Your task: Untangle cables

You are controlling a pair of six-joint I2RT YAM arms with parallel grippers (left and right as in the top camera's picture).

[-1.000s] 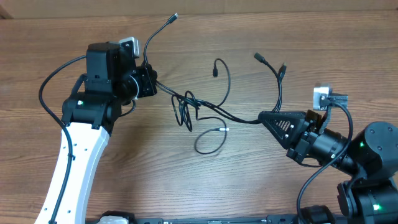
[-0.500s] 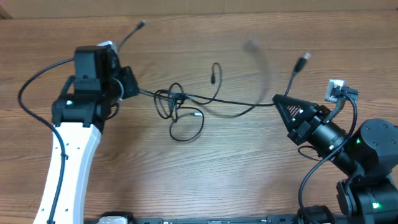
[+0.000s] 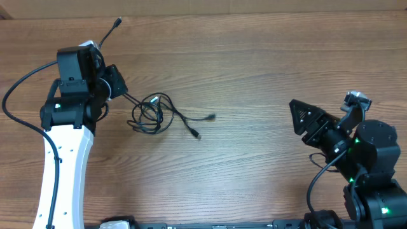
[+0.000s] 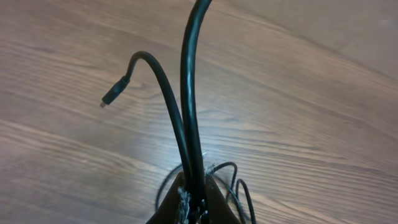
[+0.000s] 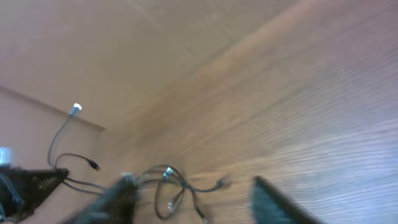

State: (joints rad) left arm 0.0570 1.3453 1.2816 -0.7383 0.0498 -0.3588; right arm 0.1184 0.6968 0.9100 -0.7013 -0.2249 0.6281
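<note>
From where I stood the job looked barely half done. The cords point(image 3: 150, 113) hung in the air bunched in a small knot point(image 3: 147, 114) of loops just beside the left claw point(image 3: 119, 89), and that knot had not yet been worked loose. The left claw was clamped tight on two strands, which rose straight out between its fingers. One curled over to a small plug point(image 4: 112, 96), and the other ran up out of the wrist view. The right claw point(image 3: 299, 113) stood well apart at the far side of the table, its fingers spread and nothing between them.

From above I counted three plug ends: one point(image 3: 119, 21) poking up behind the left arm and two point(image 3: 212, 117) dangling loose in the air to the right of the knot. How many separate cords made up the bundle I could not tell, though it was at least two. There was one knot, and there were two claws.
</note>
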